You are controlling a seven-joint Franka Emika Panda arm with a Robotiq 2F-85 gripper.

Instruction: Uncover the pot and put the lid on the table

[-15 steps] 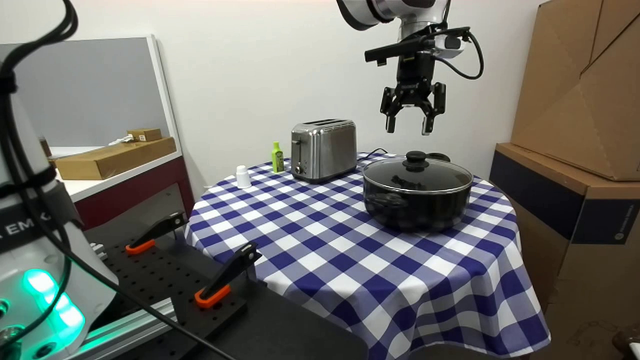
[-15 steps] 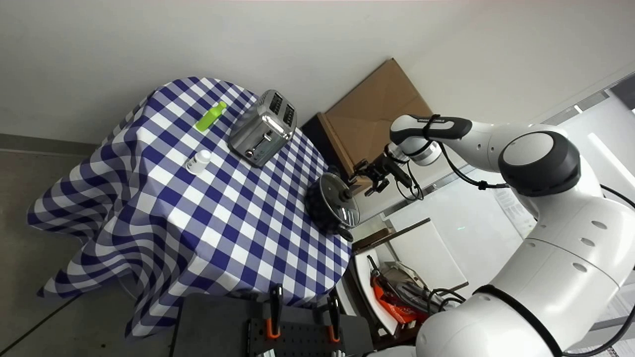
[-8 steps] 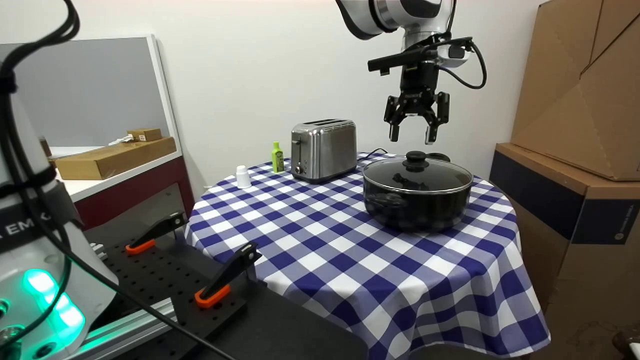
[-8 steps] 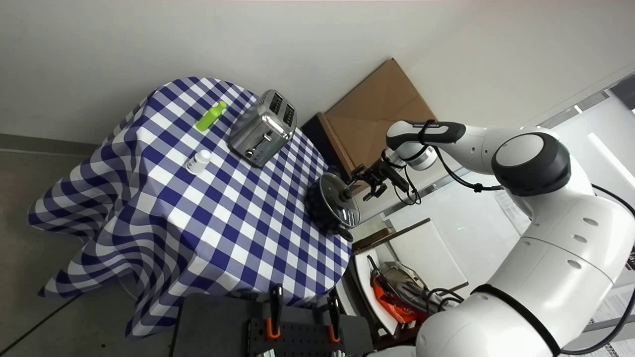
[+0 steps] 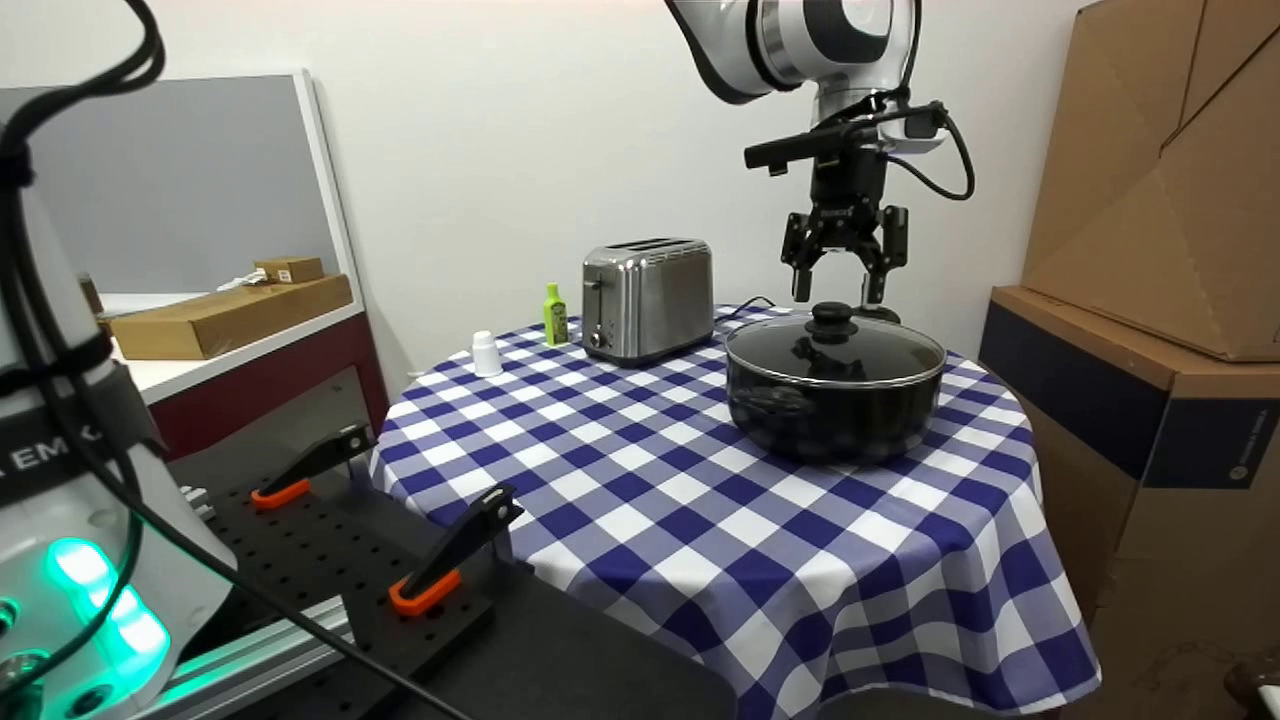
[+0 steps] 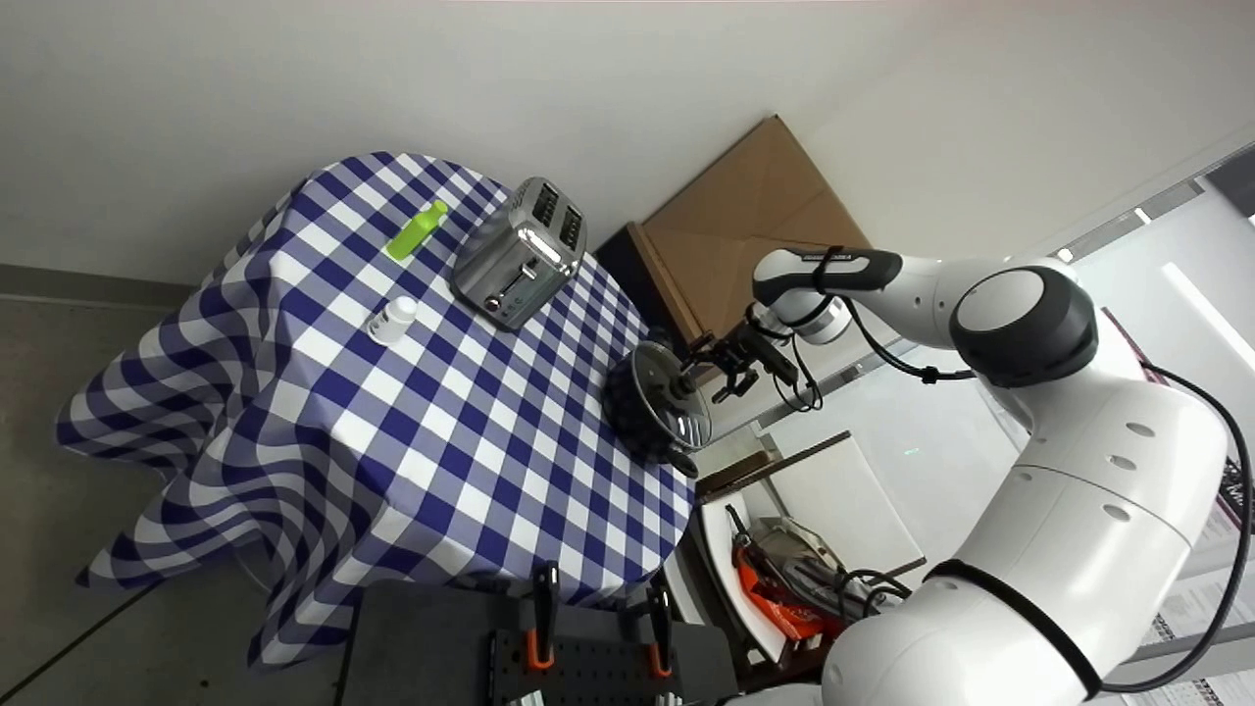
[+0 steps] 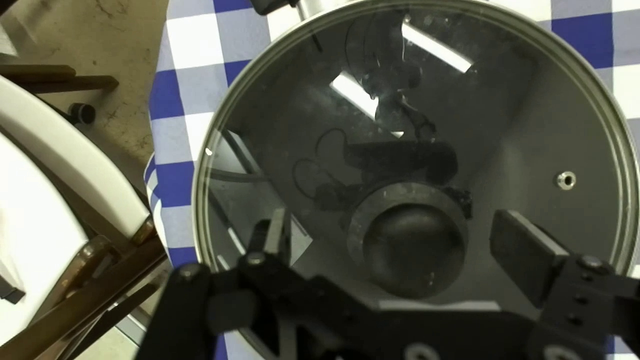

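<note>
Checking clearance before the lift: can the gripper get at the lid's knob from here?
Likely yes: the gripper is open above the lid, with the knob showing between its fingers in the wrist view and nothing visible blocking. It probably has to go lower first.

One round black pot point(image 5: 830, 428), one round clear-glass lid point(image 5: 880, 352). One black two-fingered gripper point(image 5: 838, 293). One boxy silver metal toaster point(image 5: 655, 305), far. One slim lime-green bottle point(image 5: 555, 318), one stubby white bottle point(image 5: 486, 356), left. Two black-and-orange clamps point(image 5: 462, 543), near. Two large brown cardboard boxes point(image 5: 1160, 200), right; at least two smaller boxes point(image 5: 230, 318), far left.
</note>
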